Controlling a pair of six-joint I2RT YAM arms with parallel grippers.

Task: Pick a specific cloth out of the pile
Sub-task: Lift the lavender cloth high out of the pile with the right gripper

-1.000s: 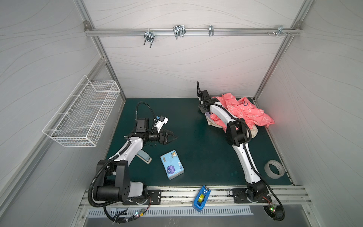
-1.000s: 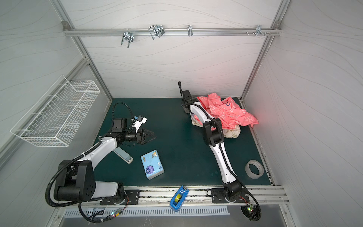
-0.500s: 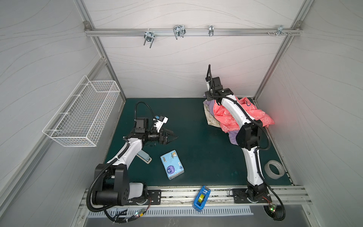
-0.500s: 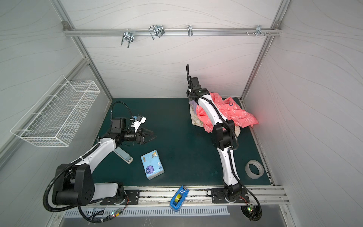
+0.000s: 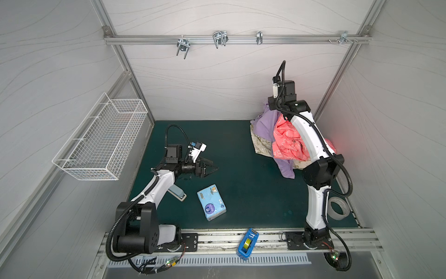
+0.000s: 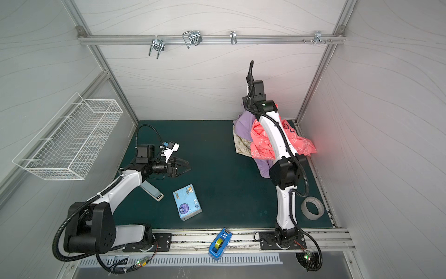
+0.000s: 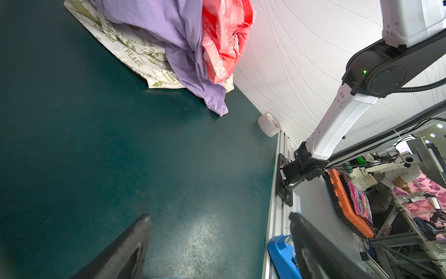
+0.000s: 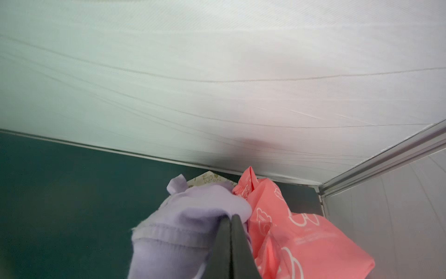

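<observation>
"Did you catch that? A second ago the right arm lay low across the heaped pile of mixed fabrics [image 5: 289,149] at two o'clock on the dark green mat [image 5: 241,188]. Now it's reared up against the white back wall."

"And it's brought the plain lilac-purple thin cloth [image 5: 264,125] up with it. The right claw [image 8: 231,218] is clamped tight, jaws pressed together on a bunched fold of the lilac."

"Not cleanly, though. The coral-pink cloth with white outline prints [image 7: 224,36] has ridden up too, draped against the lilac on its three-o'clock side. Only the cream cloth with olive lettering [image 7: 135,53] lies flat on the mat."

"So the right piece is caught, I'd say, but not separated. Its tail trails down to the mat at six o'clock of the heap, coming out from under the pink."

"How's the arm standing?"

"Elbow over the heap's six-o'clock edge, forearm sloping up toward twelve, wrist at the very top with the claw tipped toward the wall."

"And the other arm?"

"The left claw [image 5: 214,164] sits low at nine o'clock, pointing toward three, jaws spread wide with nothing in them."
</observation>
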